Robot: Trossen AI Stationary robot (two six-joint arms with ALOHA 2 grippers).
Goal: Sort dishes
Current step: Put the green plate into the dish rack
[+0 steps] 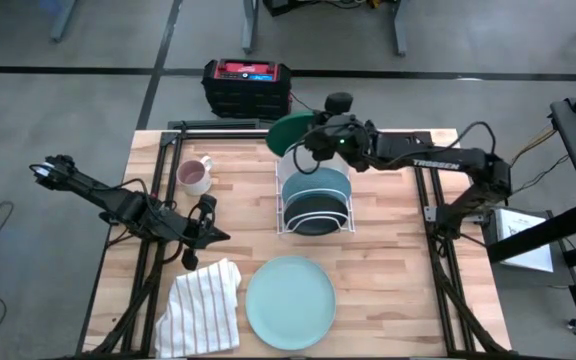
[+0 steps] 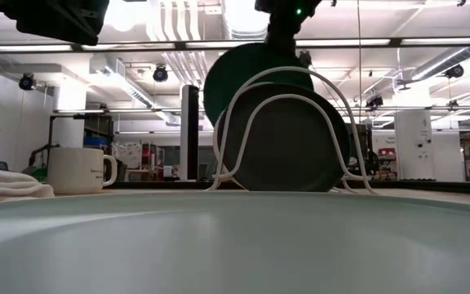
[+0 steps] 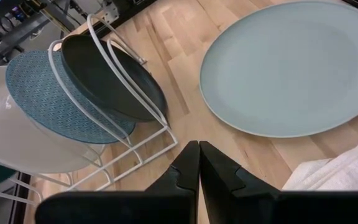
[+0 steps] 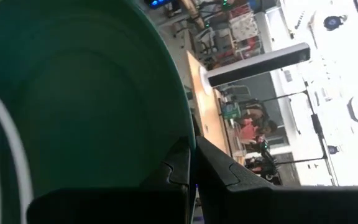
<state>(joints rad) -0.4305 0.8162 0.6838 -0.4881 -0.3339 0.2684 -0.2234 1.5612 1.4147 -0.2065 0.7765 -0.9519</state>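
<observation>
A white wire rack (image 1: 314, 228) at the table's middle holds a blackish plate (image 3: 114, 78), a teal patterned plate (image 3: 48, 93) and a pale plate (image 3: 8, 137), all on edge. A dark green plate (image 1: 288, 132) stands on edge over the rack's far end, with my right gripper (image 1: 311, 142) shut on it; its lower edge is hidden behind the rack. A large pale blue plate (image 1: 290, 302) lies flat near the table's front edge. My left gripper (image 1: 218, 236) hangs shut and empty left of the rack, above the table. My right gripper pinches the green plate's rim (image 4: 178, 118) between its two fingers, one on each face. The fingers come nearly level from the table's right side. The plate stands on edge, slightly tilted, above the rack's far end; whether its lower edge touches the rack is hidden.
A white striped cloth (image 1: 203, 305) lies at the front left, beside the pale blue plate. A white mug (image 1: 195, 176) stands left of the rack. A black and red box (image 1: 246, 85) sits beyond the table's far edge.
</observation>
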